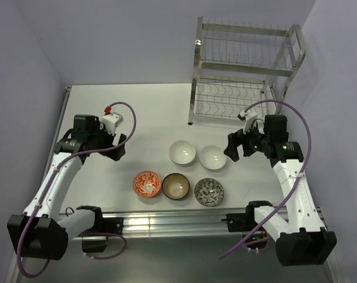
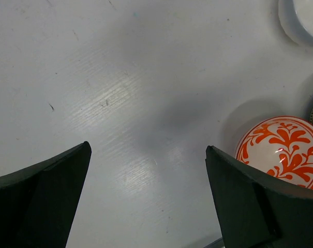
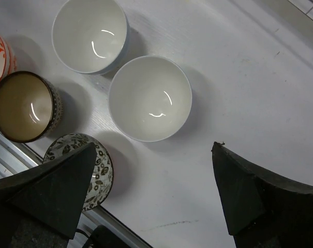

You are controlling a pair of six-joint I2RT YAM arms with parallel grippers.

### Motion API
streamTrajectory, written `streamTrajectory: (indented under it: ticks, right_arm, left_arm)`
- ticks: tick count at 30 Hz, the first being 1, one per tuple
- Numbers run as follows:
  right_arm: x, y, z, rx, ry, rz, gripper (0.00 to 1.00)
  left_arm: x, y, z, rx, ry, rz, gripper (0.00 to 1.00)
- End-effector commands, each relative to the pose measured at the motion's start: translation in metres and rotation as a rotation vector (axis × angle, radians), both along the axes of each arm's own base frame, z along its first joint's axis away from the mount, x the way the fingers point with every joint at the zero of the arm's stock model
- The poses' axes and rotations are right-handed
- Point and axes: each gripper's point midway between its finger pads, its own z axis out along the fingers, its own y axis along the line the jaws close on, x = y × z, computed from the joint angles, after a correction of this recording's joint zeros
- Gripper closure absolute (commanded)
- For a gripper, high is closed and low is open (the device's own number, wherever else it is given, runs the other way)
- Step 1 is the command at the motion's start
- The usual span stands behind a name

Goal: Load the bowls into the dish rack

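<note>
While all five bowls [image 1: 177, 186] sit on the tabletop [image 1: 137, 112] near the dish rack [image 1: 243, 67], both jaws gape empty; my right gripper [image 1: 232, 147] hangs beside the white bowl [image 1: 213, 157] nearest the rack, so I'd descend and pinch its rim next.

Lighting here is pretty kind: bright, soft and even, coming from overhead, with a slight lavender cast. In the overhead view the white table [image 1: 143, 112] looks a bit washed out, and the metal rail [image 1: 166, 223] at bottom centre throws a hard strip of glare. Shadows are faint and fuzzy. The left wrist view has a streaky sheen across mid-frame, plus a soft grey shadow up-left of the orange bowl [image 2: 280, 150]. The left gripper [image 2: 147, 147] and right gripper [image 3: 155, 144] read as near-black wedges with hardly any detail. The right wrist view is sharp. The upper white bowl [image 3: 90, 35] and lower white bowl [image 3: 150, 98] carry small curved highlights, with shadows falling to their right.
</note>
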Motion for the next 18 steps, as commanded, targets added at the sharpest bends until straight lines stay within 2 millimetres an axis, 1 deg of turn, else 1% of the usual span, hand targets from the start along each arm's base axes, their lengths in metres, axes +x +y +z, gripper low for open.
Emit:
streamTrajectory:
  ticks: [1,2,3,4,5,6,8,13,14,17,18]
  right_arm:
    - [0.003,0.005,0.009,0.033,-0.017,0.021,0.0]
    - [0.003,0.006,0.008,0.035,-0.011,0.025,0.0]
    - [0.004,0.006,0.009,0.036,-0.011,0.025,0.0]
    - [0.003,0.006,0.008,0.037,-0.007,0.027,0.0]
    - [0.004,0.007,0.007,0.038,-0.002,0.031,0.0]
    - [0.004,0.007,0.006,0.04,0.002,0.03,0.0]
    - [0.004,0.008,0.003,0.051,0.014,0.023,0.0]
    - [0.003,0.011,-0.003,0.075,0.04,0.018,0.0]
    - [0.002,0.011,-0.006,0.078,0.048,0.017,0.0]
    - [0.002,0.01,-0.01,0.077,0.051,0.009,0.0]
    - [0.003,0.011,-0.011,0.077,0.051,0.011,0.0]
  left_arm:
    - [0.001,-0.001,0.01,0.042,-0.034,-0.085,0.0]
    - [0.0,-0.005,0.015,0.04,-0.043,-0.121,0.0]
    - [-0.007,-0.007,0.012,0.04,-0.009,-0.155,0.0]
    - [-0.01,-0.009,0.011,0.05,-0.001,-0.199,0.0]
    - [-0.012,-0.016,0.009,0.033,0.032,-0.242,0.0]
    - [-0.025,-0.019,0.002,0.037,0.092,-0.284,0.0]
    - [-0.034,-0.034,-0.006,0.015,0.152,-0.352,0.01]
    - [-0.039,-0.055,-0.022,0.033,0.186,-0.364,0.0]
    - [-0.041,-0.063,-0.026,0.039,0.186,-0.372,0.01]
    - [-0.048,-0.077,-0.034,0.045,0.187,-0.405,0.01]
    - [-0.048,-0.078,-0.037,0.055,0.192,-0.398,0.02]
